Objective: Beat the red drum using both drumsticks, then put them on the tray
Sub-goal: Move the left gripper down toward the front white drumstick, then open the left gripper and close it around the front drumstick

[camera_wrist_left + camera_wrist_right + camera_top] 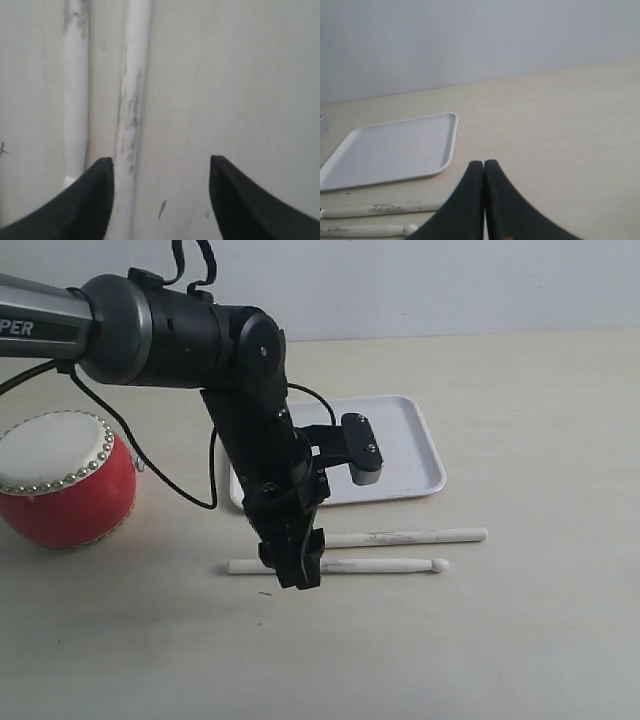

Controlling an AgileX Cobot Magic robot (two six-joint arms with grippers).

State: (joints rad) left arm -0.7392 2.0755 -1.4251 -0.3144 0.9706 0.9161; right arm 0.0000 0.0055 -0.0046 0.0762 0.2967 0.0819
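Glossy red barrel drum (pixel 65 480), cream studded skin: upright, far left. Two pale wooden drumsticks (pixel 410 537) lie parallel, just beside flat white plastic tray (pixel 425 445), not on it.

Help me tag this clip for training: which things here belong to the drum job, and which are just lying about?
Belongs to the job: red drum; two drumsticks, side by side on the table; white tray; left gripper, open over the sticks; right gripper, shut.
Just lying about: nothing loose that I can see, only the table itself.

Left arm (pixel 262 430) hides parts of drumsticks (pixel 400 537) (tray (pixel 408 445) corner too); red drum (pixel 62 490) cut off by edge.
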